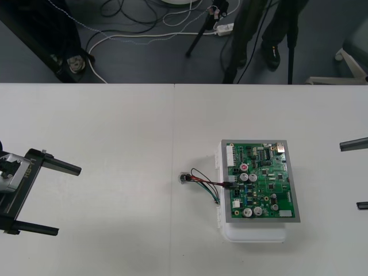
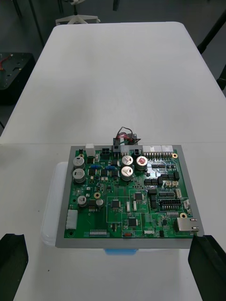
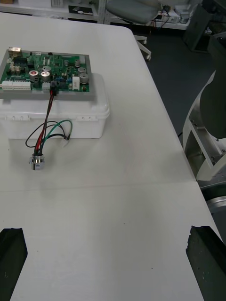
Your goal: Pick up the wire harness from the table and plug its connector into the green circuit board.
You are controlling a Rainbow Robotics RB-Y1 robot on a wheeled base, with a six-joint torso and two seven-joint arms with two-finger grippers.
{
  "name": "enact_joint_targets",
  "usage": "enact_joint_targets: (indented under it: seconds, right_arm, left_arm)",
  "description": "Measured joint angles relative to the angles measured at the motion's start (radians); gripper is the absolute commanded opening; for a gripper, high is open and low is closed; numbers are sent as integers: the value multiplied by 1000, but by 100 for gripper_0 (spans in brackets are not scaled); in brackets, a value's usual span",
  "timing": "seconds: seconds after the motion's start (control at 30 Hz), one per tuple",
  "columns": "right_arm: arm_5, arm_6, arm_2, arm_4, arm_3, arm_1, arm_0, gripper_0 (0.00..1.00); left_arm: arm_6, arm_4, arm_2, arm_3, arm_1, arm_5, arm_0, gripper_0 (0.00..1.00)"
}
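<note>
**The plug [image 1: 228,185] looks like it is in**

Our wire harness [image 1: 204,183] slopes up to the board, running left to right. Its round socket [image 1: 184,178] rests on the table [image 1: 115,126] on our left side. Its black plug sits in the left edge of the green board [image 1: 261,178]. Our left claw [image 1: 69,201] is wide open, holds nothing, and is nearer the socket. Our right claw [image 1: 349,175] is wide open too, past the board.

Right of centre in the frame, a green circuit board [image 1: 261,181] with a grey rim tops a white base [image 1: 256,234]. The wire harness [image 1: 206,182] shows red, black and green strands against the plain pale table [image 1: 103,144].
</note>
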Motion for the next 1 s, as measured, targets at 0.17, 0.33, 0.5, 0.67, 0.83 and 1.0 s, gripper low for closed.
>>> enact_joint_targets:
  seconds: [0.17, 0.33, 0.5, 0.67, 0.83, 1.0]
  right_arm:
    - [0, 0, 0, 0, 5, 0, 0, 100]
    - [0, 0, 0, 0, 25, 0, 0, 100]
    - [0, -6, 0, 0, 60, 0, 0, 100]
    - [0, -7, 0, 0, 68, 0, 0, 100]
    - [0, -8, 0, 0, 68, 0, 0, 100]
    - [0, -16, 0, 0, 68, 0, 0, 100]
  left_arm:
    - [0, 0, 0, 0, 0, -1, -1, 100]
    - [0, 0, 0, 0, 0, -1, -2, 100]
    - [0, 0, 0, 0, 0, -1, -2, 100]
    - [0, 0, 0, 0, 0, -1, -2, 100]
    - [0, 0, 0, 0, 0, -1, -2, 100]
    - [0, 0, 0, 0, 0, -1, -2, 100]
